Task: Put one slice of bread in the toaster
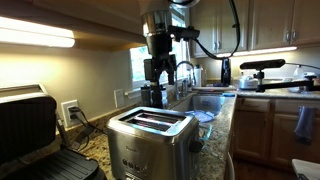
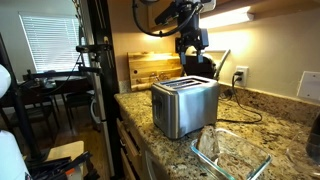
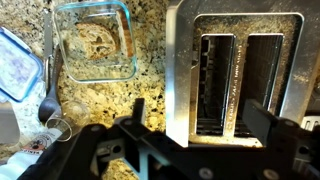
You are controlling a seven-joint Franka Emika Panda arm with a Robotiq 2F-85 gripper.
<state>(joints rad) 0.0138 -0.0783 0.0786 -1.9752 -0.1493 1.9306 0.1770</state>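
Toaster (image 1: 150, 135) stands on the granite counter (image 2: 270, 125), with a black contact grill (image 1: 30, 125) off to one side. Gripper (image 1: 153, 97) hangs just above the toaster in both exterior views, and its fingers are visibly apart in the second. Wrist view: fingers (image 3: 139, 112) are spread wide with nothing between them, the left one over the counter left of the toaster, the right one over its right slot. Same view looks straight down both slots (image 3: 218, 85). Their long axis runs top to bottom in frame, crosswise to the finger gap. Glass dish (image 3: 95, 40) and spoon (image 3: 48, 95) lie beside the toaster.
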